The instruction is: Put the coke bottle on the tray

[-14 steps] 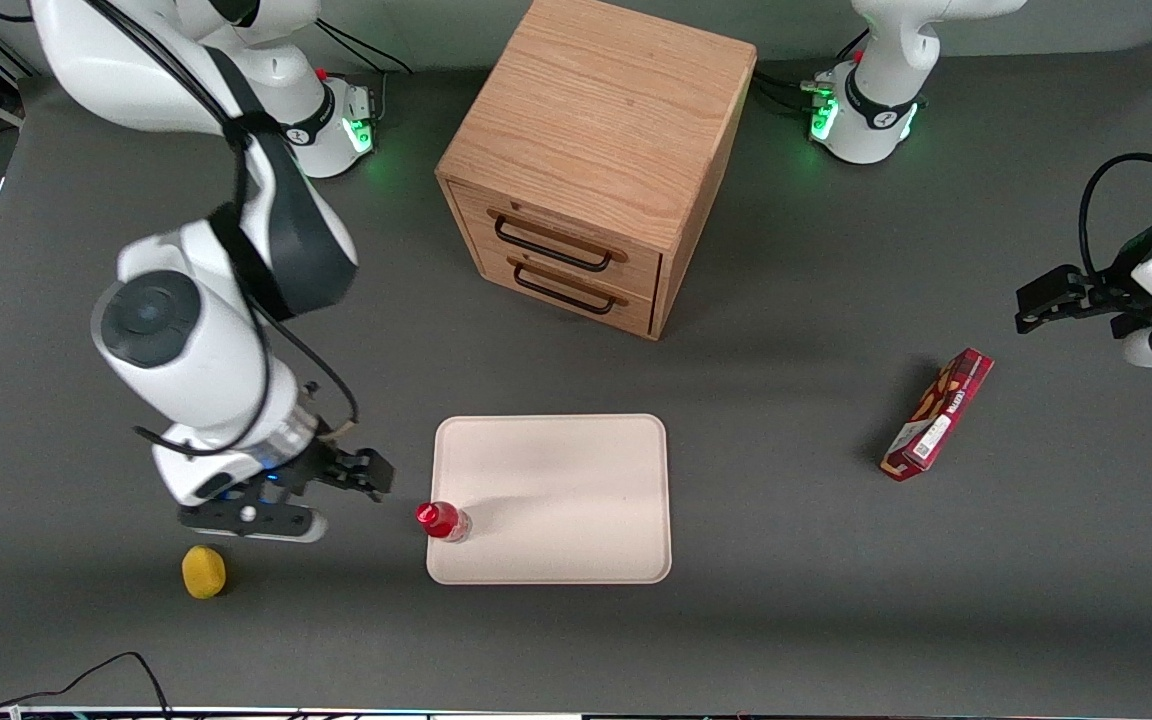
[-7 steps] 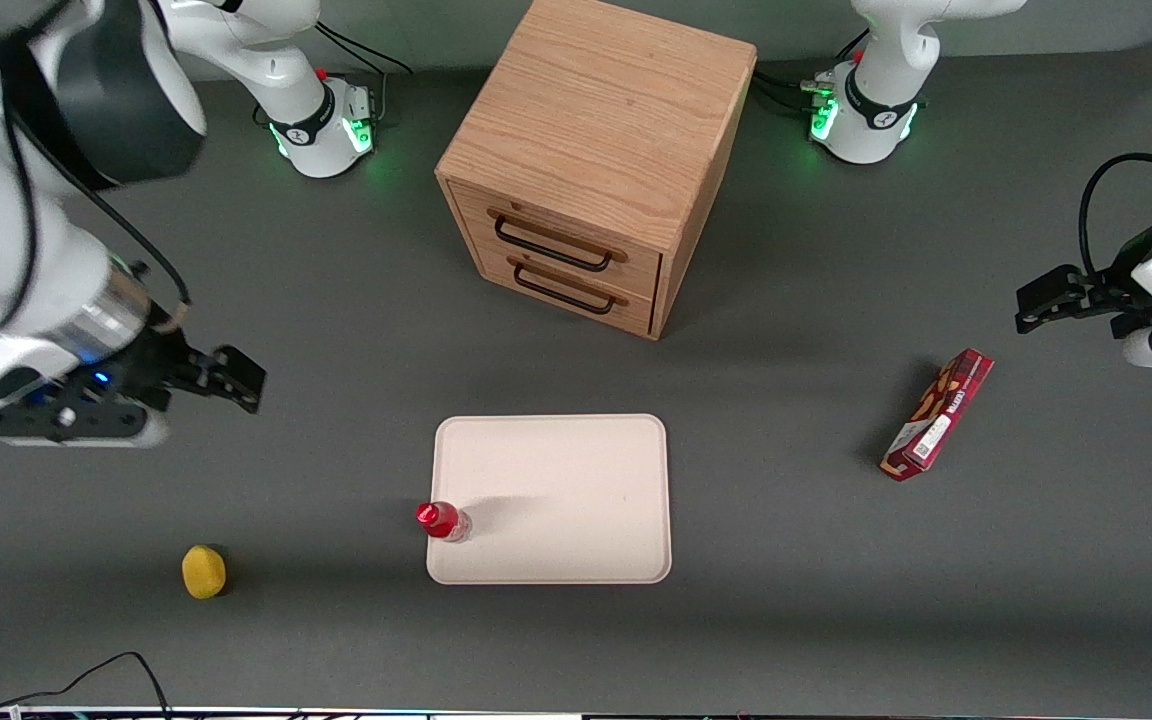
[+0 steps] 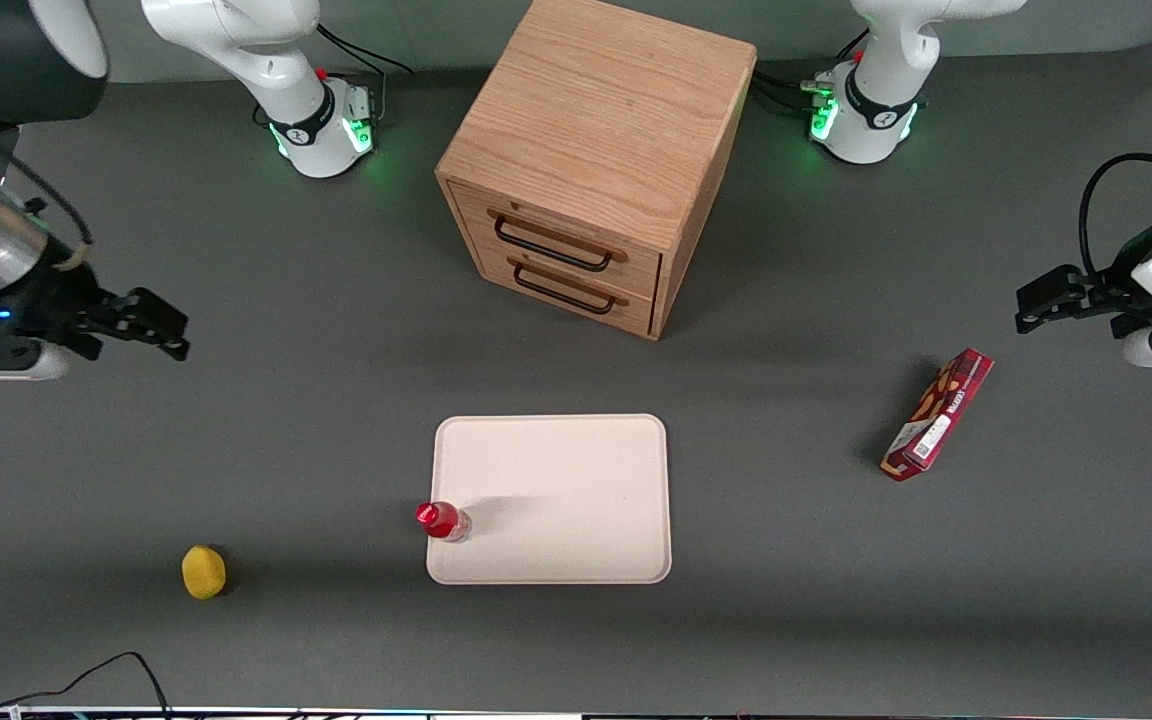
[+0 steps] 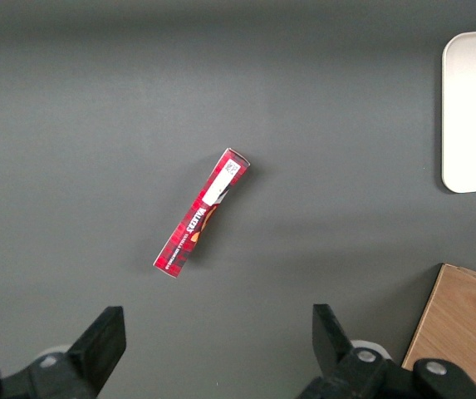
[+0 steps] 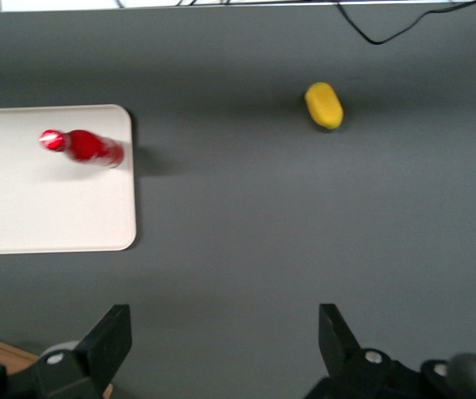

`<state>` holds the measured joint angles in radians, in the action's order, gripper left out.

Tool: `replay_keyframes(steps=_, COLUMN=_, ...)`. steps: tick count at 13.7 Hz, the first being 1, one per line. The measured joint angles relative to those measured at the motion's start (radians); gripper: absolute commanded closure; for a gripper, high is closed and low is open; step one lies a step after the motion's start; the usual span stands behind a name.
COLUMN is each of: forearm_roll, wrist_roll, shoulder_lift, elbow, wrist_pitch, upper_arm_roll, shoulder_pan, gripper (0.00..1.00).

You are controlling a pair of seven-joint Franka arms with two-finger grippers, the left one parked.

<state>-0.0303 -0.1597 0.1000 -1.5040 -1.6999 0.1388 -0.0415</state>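
Front view
Coke bottle [image 3: 441,521]: upright on the tray [image 3: 576,470], standing at the tray's edge toward the working arm's end and near the corner closest to the camera.
Gripper [image 3: 141,328]: up off the table and well apart from the bottle, toward the working arm's end; fingers spread, nothing between them.
Step in hand: by my reading the placing is done and what is left is a clean retreat — keep the arm high and away, since a bottle this slim and this close to the rim would tip at a light knock.
Other things: a yellow object [image 3: 203,571] on the table, a wooden drawer cabinet [image 3: 591,160], a red snack box [image 3: 937,414] toward the parked arm's end.
Writing: none legible on the bottle; the box print is too small to read.

Right wrist view
Coke bottle [image 5: 84,146]: on the tray [image 5: 46,216], close to its rim, red cap showing.
Gripper [image 5: 225,353]: fingers wide apart, empty, only bare table between them.
Yellow object [image 5: 324,105]: well apart from the tray.

Left wrist view
Snack box [image 4: 202,212]: lying on the table; white label and white lettering — not readable.
Tray [image 4: 473,116]: only one end shows.
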Motion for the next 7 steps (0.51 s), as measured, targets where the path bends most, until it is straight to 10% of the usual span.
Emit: replay_keyframes(steps=7, forearm_roll=0.075, wrist_roll=0.162, shoulder_lift=-0.074, elbow=-0.057, wrist_pitch=-0.028, upper_arm_roll=-0.051, shoulder_pan=-0.084, gripper=0.0)
